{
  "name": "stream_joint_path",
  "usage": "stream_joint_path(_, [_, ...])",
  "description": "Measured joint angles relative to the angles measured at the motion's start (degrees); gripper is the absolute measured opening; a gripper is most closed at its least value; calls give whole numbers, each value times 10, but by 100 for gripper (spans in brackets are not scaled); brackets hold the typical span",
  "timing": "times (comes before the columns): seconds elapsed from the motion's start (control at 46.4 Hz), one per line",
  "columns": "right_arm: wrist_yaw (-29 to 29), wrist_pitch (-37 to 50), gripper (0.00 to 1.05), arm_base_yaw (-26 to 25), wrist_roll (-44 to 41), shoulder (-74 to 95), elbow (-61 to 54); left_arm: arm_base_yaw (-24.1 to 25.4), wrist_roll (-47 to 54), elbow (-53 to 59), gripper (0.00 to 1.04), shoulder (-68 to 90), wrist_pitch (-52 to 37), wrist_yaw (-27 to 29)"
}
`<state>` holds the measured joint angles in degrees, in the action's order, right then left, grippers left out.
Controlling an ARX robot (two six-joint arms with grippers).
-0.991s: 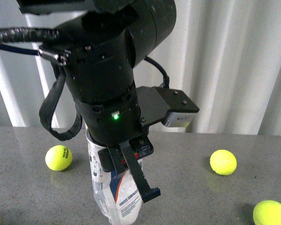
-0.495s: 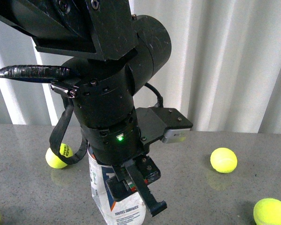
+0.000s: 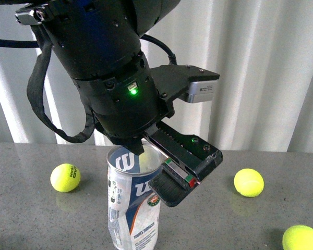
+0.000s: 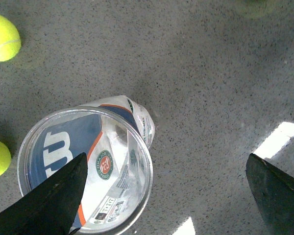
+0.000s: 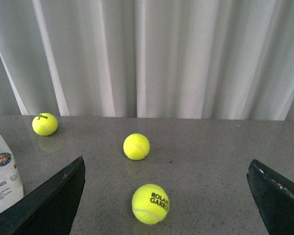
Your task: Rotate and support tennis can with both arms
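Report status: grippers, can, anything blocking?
Left gripper open above tennis can mouth. Right gripper open, empty. Can standing, ungripped. Loose balls lie apart from it.

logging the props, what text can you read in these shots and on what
"W": on the tennis can, white on the navy label, near the rim and again lower down.
"TOUTES SURFACES": lower on the same label.
"ROLAN GARRO": on the nearest ball; the ends of the words curve out of sight.
The can's round logo and barcode print, and the mark on the far ball, are too small to read.
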<state>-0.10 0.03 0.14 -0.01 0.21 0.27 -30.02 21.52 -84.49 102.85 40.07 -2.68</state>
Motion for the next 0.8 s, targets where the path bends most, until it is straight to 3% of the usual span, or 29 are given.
stream_joint_path(0.194, [0,0,98,0,0,0,0,32,-121,31,98,-38,-76,-52])
stream_joint_path(0.323, [0,0,98,0,0,0,0,62,-311,111,98,-103,-217,-30])
stream_joint_path(0.409, [0,0,98,0,0,0,0,69,-410,125,98,-121,-230,-20])
stream_joint_path(0.539, [0,0,98,0,0,0,0,70,-455,130,98,-120,-230,-20])
stream_joint_path(0.582, [0,0,98,0,0,0,0,63,-405,190,90,-136,-369,87])
stream_joint_path(0.625, [0,0,98,0,0,0,0,64,-365,249,83,-152,-491,160])
stream_joint_path(0.689, [0,0,98,0,0,0,0,71,-311,324,74,-180,-621,208])
stream_joint_path(0.797, [1,0,98,0,0,0,0,97,-261,422,59,-226,-757,216])
